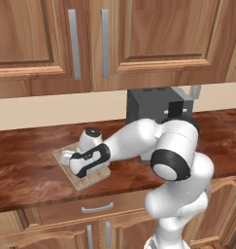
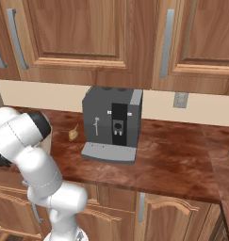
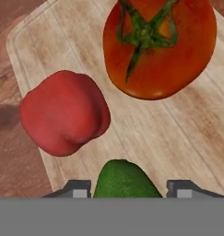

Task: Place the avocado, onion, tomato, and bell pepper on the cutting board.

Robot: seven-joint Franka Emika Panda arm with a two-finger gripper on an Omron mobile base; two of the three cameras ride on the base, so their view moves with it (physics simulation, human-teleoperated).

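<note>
Avocado (image 3: 124,179) sits squeezed between the two dark fingertips of the gripper (image 3: 129,190) in the hand view, its green body filling the gap from one finger to the other, so the jaws are clamped on it. Just beyond the fingers lies the cutting board (image 3: 187,138), its pale grain running under everything ahead of the hand. Ahead and to the left of the avocado rests the red bell pepper (image 3: 62,113), lying on the board near its edge. Farther ahead and to the right is the tomato (image 3: 159,48), with its green stalk star facing the camera, also on the board and apart from the pepper. Dark wood counter (image 3: 7,92) shows past the board's left rim.

From the left base view, the hand hangs low over the cutting board (image 1: 83,182), which lies on the counter (image 1: 32,165) in front of the arm. In the right base view, the onion (image 2: 73,134) lies on the counter beside a grey coffee machine (image 2: 112,123), well apart from the hand.
</note>
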